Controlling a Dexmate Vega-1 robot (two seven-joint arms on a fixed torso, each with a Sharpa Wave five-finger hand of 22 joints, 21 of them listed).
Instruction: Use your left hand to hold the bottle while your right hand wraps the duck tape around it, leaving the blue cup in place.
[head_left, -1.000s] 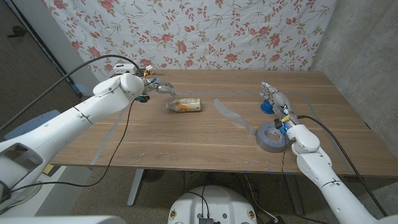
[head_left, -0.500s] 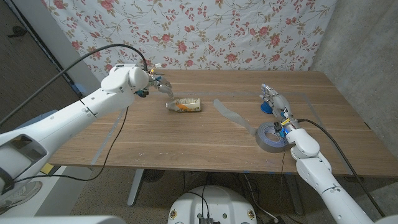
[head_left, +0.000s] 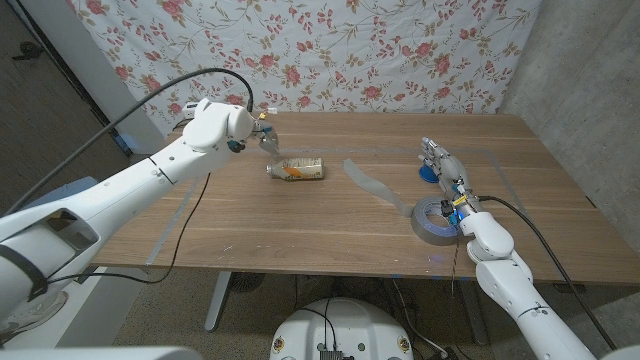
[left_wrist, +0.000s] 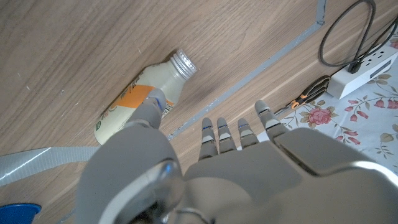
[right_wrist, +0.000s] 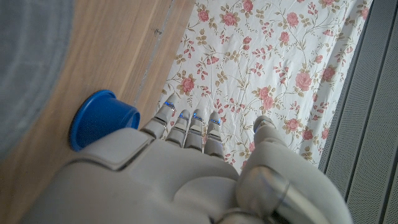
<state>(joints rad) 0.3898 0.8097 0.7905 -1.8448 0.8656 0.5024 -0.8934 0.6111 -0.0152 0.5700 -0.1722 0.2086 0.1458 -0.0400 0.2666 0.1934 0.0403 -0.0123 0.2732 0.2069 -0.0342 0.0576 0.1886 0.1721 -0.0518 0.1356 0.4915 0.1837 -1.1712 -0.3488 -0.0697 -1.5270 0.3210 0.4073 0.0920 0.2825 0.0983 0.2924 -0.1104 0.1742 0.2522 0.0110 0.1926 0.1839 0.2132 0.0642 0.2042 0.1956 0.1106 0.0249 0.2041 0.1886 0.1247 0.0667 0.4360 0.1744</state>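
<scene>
While the tape roll (head_left: 436, 220) sits at the near right of the tabletop (head_left: 300, 225), its loose strip (head_left: 375, 185) trails left and far toward the bottle, so it looks pre-peeled for wrapping. Right hand (head_left: 445, 165) stands just beyond the roll, fingers (right_wrist: 186, 124) spread, holding nothing, blue cup (head_left: 429, 170) close beside them. Bottle (head_left: 296, 169) lies on its side mid-tabletop, cap pointing left. Left hand (head_left: 262, 137) hovers over its far-left end, fingers (left_wrist: 239, 134) extended and apart, nothing gripped; looks like pre-grasp alignment.
</scene>
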